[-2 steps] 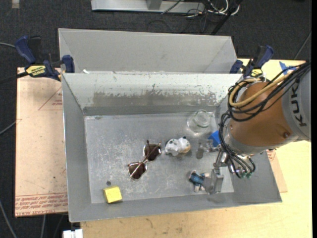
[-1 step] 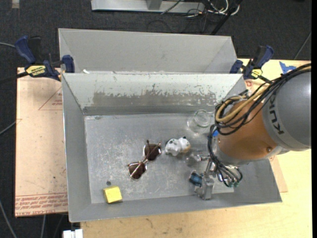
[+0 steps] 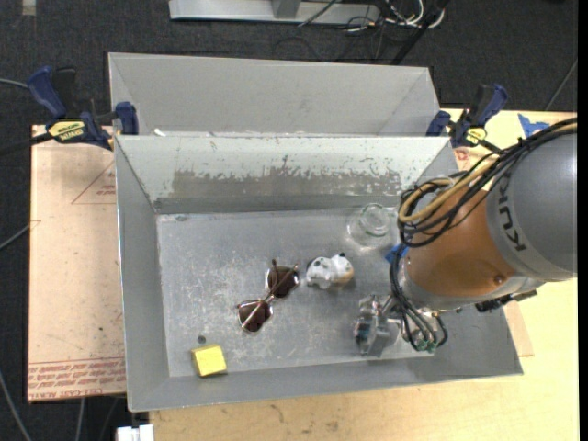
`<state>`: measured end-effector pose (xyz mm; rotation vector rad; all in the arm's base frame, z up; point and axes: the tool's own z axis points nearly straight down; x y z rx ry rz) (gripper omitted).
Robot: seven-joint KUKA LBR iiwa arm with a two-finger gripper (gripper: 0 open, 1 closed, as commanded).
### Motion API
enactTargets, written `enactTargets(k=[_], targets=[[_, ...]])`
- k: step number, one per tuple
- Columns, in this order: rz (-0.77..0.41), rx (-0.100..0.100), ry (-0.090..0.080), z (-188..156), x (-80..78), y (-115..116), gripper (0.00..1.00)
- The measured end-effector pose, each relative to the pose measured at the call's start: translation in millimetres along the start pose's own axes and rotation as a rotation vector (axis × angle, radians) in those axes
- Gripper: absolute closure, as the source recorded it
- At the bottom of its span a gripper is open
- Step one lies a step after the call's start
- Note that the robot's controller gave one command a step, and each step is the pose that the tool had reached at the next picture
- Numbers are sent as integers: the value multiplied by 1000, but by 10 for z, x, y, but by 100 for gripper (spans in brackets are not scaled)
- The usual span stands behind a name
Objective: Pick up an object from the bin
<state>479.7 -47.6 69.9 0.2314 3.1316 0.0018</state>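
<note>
My gripper (image 3: 372, 331) hangs low at the bin's front right, below the orange cover of the wrist, with bare floor under it. A small white and tan toy figure (image 3: 329, 271) lies a little to its upper left, near the bin's middle. Left of that figure rests a pair of sunglasses (image 3: 268, 298) with brown lenses, lying diagonally. A clear glass-like round thing (image 3: 371, 220) sits near the back wall, above the gripper.
A yellow block (image 3: 210, 360) lies in the front left corner. The arm with its orange cover and cables fills the bin's right side. Bare floor spreads across the left and back of the bin.
</note>
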Motion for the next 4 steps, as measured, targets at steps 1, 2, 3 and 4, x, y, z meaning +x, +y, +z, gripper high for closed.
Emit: enactTargets(k=[1,2,3,4], targets=[[0,0,0,0,0,0,100],[0,0,4,-45,11,0,100],[-1,0,9,-218,24,0,100],[-2,0,-1,-744,3,6,100]])
